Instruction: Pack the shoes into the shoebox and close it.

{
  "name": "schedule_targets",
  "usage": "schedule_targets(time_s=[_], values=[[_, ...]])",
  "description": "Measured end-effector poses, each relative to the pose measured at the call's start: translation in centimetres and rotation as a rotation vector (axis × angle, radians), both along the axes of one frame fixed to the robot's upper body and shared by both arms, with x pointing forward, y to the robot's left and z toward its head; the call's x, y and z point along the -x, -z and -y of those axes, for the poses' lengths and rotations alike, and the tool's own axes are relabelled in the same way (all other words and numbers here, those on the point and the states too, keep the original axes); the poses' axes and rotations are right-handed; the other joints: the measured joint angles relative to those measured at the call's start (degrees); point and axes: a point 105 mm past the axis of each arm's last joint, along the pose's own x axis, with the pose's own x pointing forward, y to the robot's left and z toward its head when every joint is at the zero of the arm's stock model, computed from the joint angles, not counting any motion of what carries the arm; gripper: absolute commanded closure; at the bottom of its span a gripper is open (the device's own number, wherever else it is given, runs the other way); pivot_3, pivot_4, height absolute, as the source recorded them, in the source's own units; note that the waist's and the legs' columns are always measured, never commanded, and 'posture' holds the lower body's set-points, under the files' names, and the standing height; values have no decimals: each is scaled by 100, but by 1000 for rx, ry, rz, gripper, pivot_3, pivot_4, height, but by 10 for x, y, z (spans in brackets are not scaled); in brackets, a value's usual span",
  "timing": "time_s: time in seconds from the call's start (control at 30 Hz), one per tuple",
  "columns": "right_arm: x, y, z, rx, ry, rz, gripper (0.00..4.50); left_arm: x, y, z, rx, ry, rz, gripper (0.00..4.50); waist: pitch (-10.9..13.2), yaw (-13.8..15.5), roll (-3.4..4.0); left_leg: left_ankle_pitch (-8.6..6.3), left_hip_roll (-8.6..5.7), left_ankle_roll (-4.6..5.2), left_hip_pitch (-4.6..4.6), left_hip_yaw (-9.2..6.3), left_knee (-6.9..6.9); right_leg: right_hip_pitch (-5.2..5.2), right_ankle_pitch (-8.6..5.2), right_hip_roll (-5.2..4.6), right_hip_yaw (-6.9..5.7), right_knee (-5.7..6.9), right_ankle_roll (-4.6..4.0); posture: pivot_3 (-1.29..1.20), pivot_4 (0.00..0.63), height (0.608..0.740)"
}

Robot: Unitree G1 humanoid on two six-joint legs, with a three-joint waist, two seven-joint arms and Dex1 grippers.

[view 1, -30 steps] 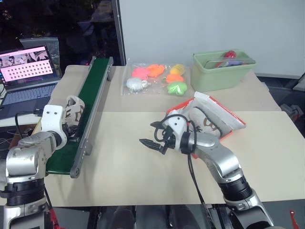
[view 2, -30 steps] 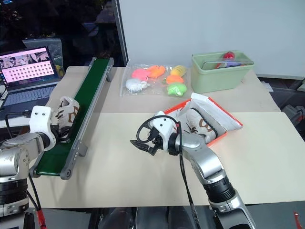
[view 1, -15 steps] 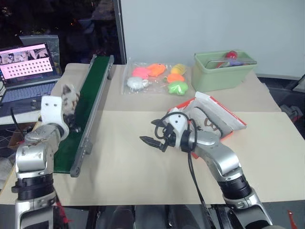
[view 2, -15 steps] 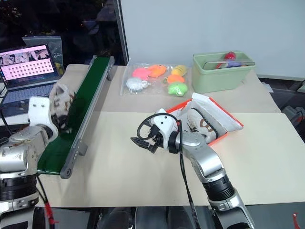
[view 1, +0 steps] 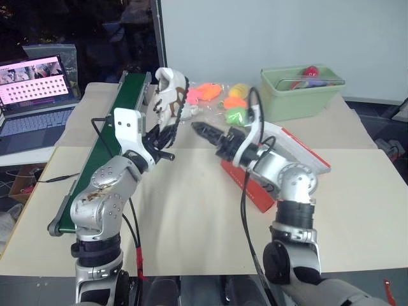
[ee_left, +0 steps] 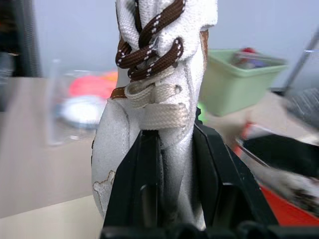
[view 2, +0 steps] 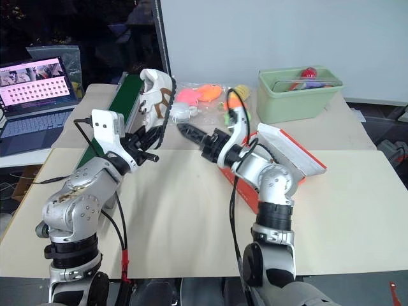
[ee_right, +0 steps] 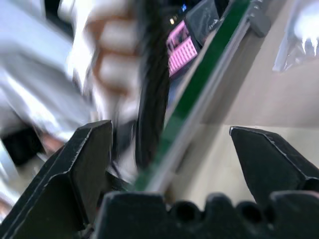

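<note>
White shoe (view 1: pixel 168 95) pinched upright in left gripper (ee_left: pixel 172 149), lifted for carrying | right gripper (view 1: pixel 205 131) jaws wide, maybe to receive | box (view 1: pixel 280 169) open on table (view 1: pixel 191 223), apparently holding other shoe

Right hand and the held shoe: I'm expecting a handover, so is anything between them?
No. In the left eye view, only open air separates the right hand from the shoe.

Readable text: none.
Open grey laptop (view 1: pixel 35 95) screen: pink page with rows of tiny dark marks, too small to read.
Red-orange cardboard shoebox (view 1: pixel 299 159): no legible logo.
</note>
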Motion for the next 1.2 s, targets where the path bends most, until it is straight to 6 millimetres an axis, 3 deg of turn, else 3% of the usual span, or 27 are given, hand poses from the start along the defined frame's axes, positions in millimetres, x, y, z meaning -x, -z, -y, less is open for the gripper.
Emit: schedule_targets(time_s=[0.33,0.57,0.83,0.97,1.1,1.2], values=[[2,-2,-4,-35,-23,-80,0,5,10,15,11,78,-63,3689,0,-94,1,1,-1,2,-1,0,0,0,-2,5,0,-6,3,0,150,729],[7,-5,-19,-2,-61,-64,0,11,16,31,25,166,-104,3689,1,-95,1,1,-1,2,-2,0,0,0,-3,6,0,-11,4,0,150,729],[5,-7,-20,-7,-44,-48,0,11,13,36,24,195,-103,3689,1,-91,2,1,0,2,-2,0,0,0,-3,7,1,-31,4,0,150,729],[4,-7,-20,-8,-37,-48,957,11,11,35,21,194,-97,3719,1,-88,2,1,0,2,-3,-1,0,0,-3,7,1,-31,4,0,150,729],[3,-7,-19,-8,-28,-48,2419,11,8,36,24,202,-83,3719,1,-93,2,1,0,2,-2,0,0,0,-3,7,1,-31,4,0,150,729],[3,-7,-19,-5,-26,-49,3075,11,7,37,24,203,-81,3719,1,-92,2,1,0,2,-2,0,0,0,-3,7,1,-32,4,0,150,729]])
